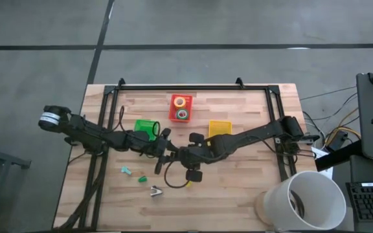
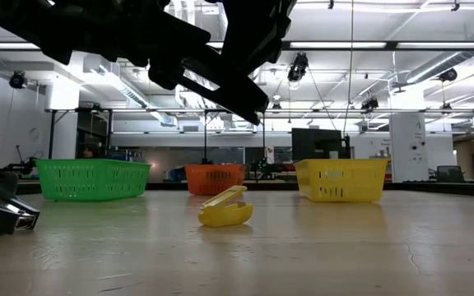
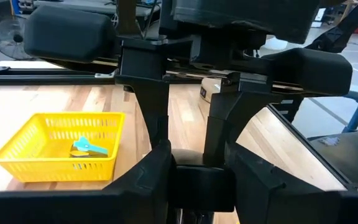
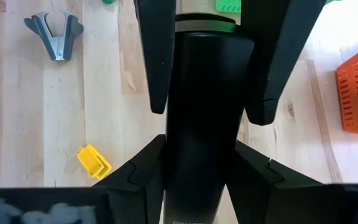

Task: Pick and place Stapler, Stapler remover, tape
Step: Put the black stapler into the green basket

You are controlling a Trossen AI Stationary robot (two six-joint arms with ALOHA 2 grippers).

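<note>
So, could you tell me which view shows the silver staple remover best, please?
The right wrist view: the silver staple remover lies unobstructed, claws clear. The high view shows a tiny speck, the low view a side-on shape at its edge, the left wrist view nothing.

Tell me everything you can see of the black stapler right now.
The stapler is a smooth, black, oblong bar, plastic by its look. It is held in the air above the middle of the wooden table, not resting on it. Both tools grip it: the left tool clamps one end and the right tool the other, with fingers on its two long sides. Pale print near one end is too small to read.
</note>
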